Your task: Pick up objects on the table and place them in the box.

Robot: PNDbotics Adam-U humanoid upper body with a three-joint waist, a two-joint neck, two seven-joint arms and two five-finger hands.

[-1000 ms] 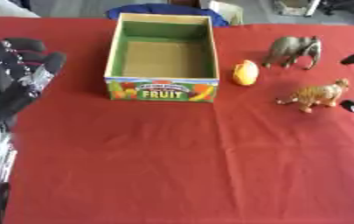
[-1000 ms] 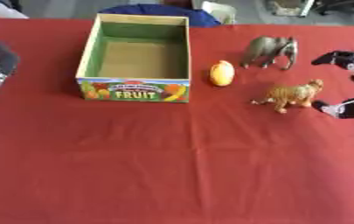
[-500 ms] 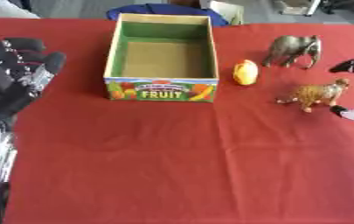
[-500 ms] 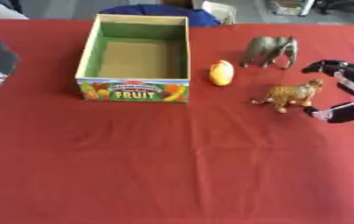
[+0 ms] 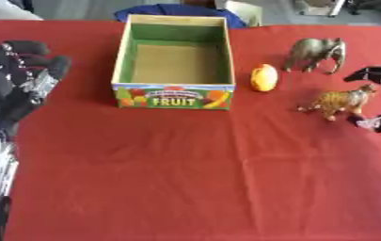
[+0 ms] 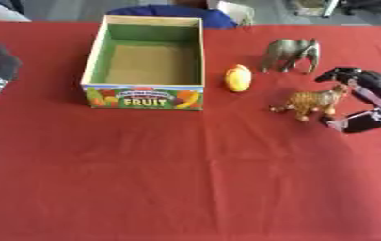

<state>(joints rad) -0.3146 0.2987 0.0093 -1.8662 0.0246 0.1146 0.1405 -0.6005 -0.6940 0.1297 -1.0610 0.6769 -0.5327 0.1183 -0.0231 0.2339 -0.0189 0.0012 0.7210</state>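
An open cardboard box [image 5: 174,96] with a "FRUIT" label stands at the table's far middle, its inside bare. To its right lie a small yellow fruit [image 5: 263,77], a grey toy elephant [image 5: 314,52] and an orange toy tiger [image 6: 310,101]. My right hand [image 6: 366,98] comes in from the right, open, fingers above and thumb below, spread around the tiger's front end without closing on it. My left hand [image 5: 20,80] rests open at the left edge, away from the toys.
The red tablecloth [image 5: 193,179] covers the whole table, with wide bare cloth in front of the box. A blue object [image 5: 177,10] lies just behind the box at the far edge.
My right hand has moved in from the right edge toward the tiger, its fingers now flanking the toy's front. The left hand and the toys have stayed put.
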